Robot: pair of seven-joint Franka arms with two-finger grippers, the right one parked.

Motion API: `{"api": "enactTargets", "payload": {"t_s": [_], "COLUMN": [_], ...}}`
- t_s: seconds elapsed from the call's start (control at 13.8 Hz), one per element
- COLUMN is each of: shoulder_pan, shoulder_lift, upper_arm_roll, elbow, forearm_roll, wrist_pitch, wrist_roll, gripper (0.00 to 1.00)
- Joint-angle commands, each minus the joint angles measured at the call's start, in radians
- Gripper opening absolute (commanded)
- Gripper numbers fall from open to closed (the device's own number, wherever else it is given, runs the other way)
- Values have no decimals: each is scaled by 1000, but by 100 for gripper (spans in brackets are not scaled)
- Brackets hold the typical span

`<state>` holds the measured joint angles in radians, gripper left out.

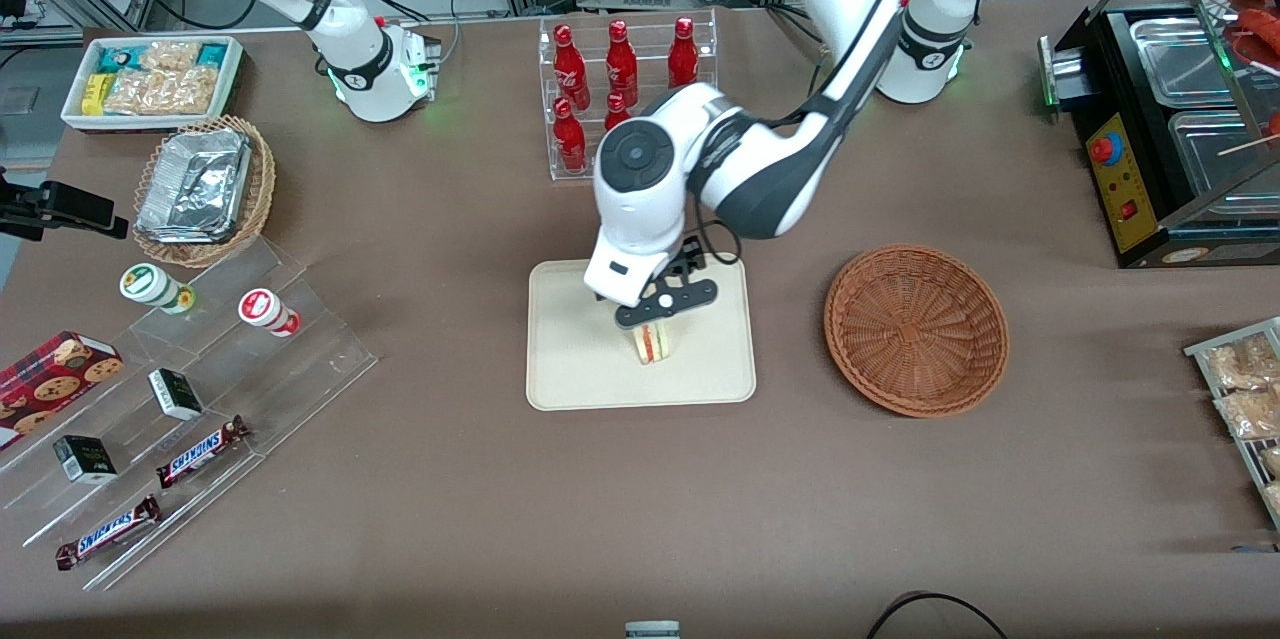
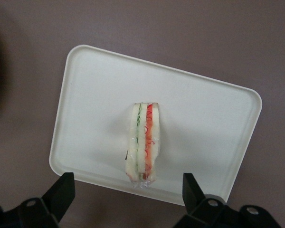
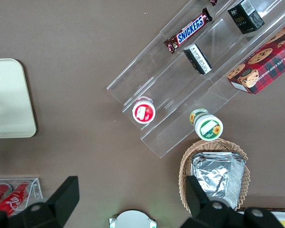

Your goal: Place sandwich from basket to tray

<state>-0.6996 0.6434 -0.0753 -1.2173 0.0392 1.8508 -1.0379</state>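
Sandwich (image 2: 143,142) stands on tray (image 2: 95,85) beneath spread pincer (image 2: 128,199).

A pale white sandwich (image 2: 143,142) with red and green layers sits on a cream tray (image 2: 204,123), under the black gripper (image 2: 128,194), near a reddish-brown woven basket (image 1: 915,329) on the brown tabletop (image 1: 450,479).

sandwich (image 1: 655,343) on tray (image 1: 570,359) | tool (image 1: 664,307) above | basket (image 1: 915,328) beside tray

Glossy white rounded arm shells with dark grey joint bands and a round grey cap disc. Black gripper (image 1: 662,311) on a flat black bar with pale screws, thin black cable looping beside; black wedge-shaped fingers (image 2: 61,192).
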Motion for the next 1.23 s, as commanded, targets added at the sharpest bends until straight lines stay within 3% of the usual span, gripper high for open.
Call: {"api": "enactTargets", "payload": {"t_s": [0.0,0.36,0.72,1.16], "shoulder_pan": [52,211,373,512], "shoulder_lift": [-44,-169,-339,-461], "upper_arm_roll": [-1,22,22,23], "elbow": [-24,-76,-249,-358], "forearm_roll": [19,1,-21,-24], "wrist_pitch": [-24,-202,-200,-200], "wrist_roll": [141,361,666,873], "gripper": [100,100,100,100]}}
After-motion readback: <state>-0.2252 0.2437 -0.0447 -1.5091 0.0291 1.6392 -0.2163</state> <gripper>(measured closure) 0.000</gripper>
